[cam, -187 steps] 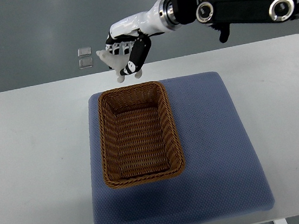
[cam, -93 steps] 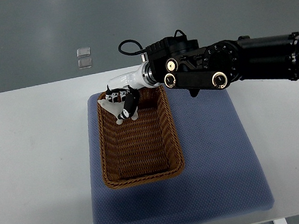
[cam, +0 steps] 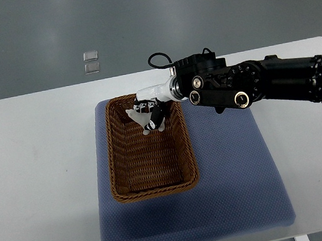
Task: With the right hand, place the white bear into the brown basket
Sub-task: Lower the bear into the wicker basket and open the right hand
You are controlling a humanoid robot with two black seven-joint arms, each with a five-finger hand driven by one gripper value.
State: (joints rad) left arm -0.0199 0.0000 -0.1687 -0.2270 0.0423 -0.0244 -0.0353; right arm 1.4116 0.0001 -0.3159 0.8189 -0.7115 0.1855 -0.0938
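Reaching in from the right edge, the right arm (cam: 262,81) crosses over the table (cam: 36,159) and ends with the right hand (cam: 150,115) lowered into the far end of the basket (cam: 182,147). The fingers (cam: 156,120) are curled downward and closed around the white bear (cam: 137,115), which shows as a small pale shape poking out at the hand's left side and partly under the dark finger segments. Most of the bear is covered by the hand, so its pose cannot be told. Bear and hand both lie inside the basket rim, close to the far wall and toward the right half of that end; whether the bear touches the woven floor cannot be told from this view. The basket is brown wicker, rectangular, long axis running away from the robot, and it sits on a blue mat (cam: 237,170), left of the mat's centre. The near part of the basket floor is bare. The mat lies on the white table. On the grey floor beyond the table's far edge are two small pale squares (cam: 90,62), one just behind the other, well apart from the work area. The left arm is out of view.
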